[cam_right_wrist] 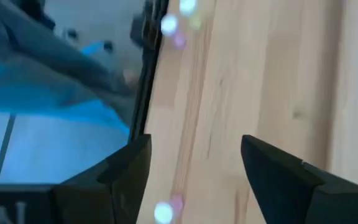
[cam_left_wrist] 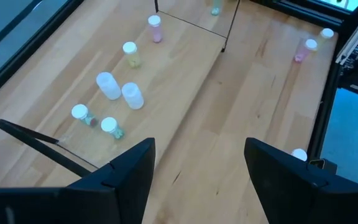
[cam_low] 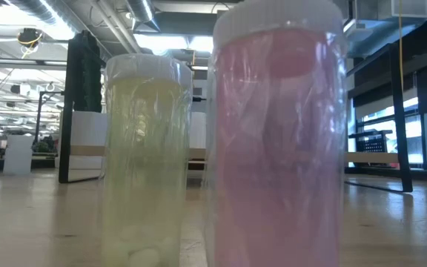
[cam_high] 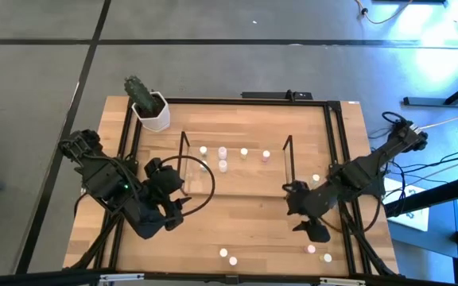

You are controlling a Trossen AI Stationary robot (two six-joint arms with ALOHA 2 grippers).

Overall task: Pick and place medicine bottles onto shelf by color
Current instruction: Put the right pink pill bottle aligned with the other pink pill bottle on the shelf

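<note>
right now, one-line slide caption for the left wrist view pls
Left hand open above the wooden table, with small capped medicine bottles scattered ahead mostly on the shelf with its thin dark frame.

You see a white hexagonal plant pot [cam_high: 152, 115] holding a green cactus [cam_high: 140, 91] at the far left corner of the wooden tabletop [cam_high: 245, 214], with grey floor [cam_high: 213, 32] beyond.
</note>
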